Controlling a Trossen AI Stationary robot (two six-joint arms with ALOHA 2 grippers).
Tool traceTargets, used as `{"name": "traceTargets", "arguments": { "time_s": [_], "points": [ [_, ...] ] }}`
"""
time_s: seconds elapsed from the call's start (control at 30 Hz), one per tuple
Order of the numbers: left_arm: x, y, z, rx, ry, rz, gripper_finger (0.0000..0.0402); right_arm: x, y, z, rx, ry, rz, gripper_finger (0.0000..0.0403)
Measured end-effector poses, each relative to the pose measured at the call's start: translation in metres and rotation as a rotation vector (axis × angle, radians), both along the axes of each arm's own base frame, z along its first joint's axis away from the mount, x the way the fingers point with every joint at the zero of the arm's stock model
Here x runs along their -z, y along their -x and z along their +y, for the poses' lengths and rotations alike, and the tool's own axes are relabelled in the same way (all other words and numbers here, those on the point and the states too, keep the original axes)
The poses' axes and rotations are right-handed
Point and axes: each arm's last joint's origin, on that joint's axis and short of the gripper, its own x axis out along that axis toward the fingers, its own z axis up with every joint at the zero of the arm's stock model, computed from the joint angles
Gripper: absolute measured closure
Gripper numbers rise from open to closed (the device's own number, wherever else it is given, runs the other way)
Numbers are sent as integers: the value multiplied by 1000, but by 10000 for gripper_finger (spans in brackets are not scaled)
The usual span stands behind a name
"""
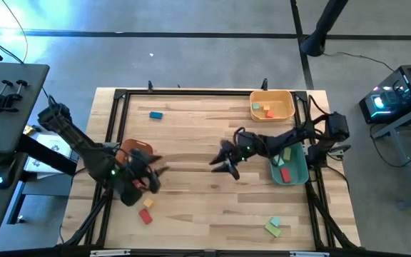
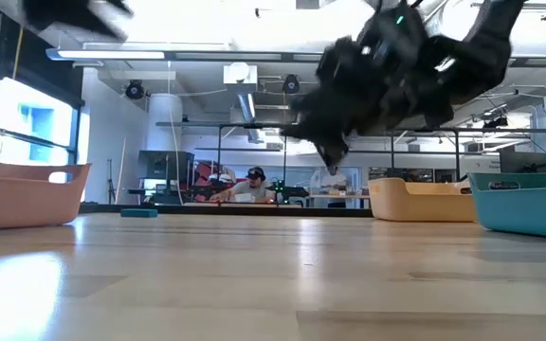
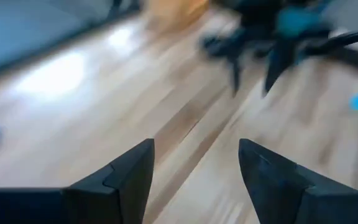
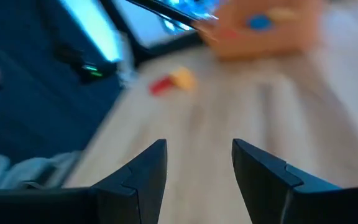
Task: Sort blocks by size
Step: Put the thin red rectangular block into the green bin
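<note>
Risk: both arms are over mid-table, left gripper [image 3: 194, 180] and right gripper [image 4: 197, 177] each part open and holding nothing, and a crossed reach could knock them together or scatter loose blocks. Nearest lie the red and yellow blocks [image 1: 146, 211] and a green pair [image 1: 272, 226] on smooth pale wood; farther off, a blue block [image 1: 155, 114], others in the teal bin [image 1: 300, 173] and orange bin [image 1: 282, 112], both glossy plastic.

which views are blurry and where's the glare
Both wrist views are motion-smeared: only the left gripper and right gripper look crisp, both open and empty. Low view: the arm overhead is blurred, glare on the table. High view is sharp.
</note>
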Motion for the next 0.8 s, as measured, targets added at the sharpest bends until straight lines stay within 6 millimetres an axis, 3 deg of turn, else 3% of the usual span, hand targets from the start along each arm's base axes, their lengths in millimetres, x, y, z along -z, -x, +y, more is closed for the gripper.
{"name": "traceTargets", "arguments": {
  "time_s": [0.2, 0.33, 0.47, 0.6, 0.8],
  "points": [
    [-21, -50, -40, 223, -159, -76, 206, -18, 0, 46, -145, -1, -197, 226],
    [-31, -67, -67, 359, -163, -11, 221, -22, 5, 73, -222, -11, -246, 226],
    [-29, -69, -91, 414, -89, 95, 237, -22, 9, 92, -189, 0, -247, 226],
    [-11, -60, -107, 375, 60, 234, 252, -22, 13, 105, -131, 57, -268, 226],
    [15, -41, -116, 198, 422, 528, 272, -25, 13, 106, -79, 97, -309, 226]
  ]
}}
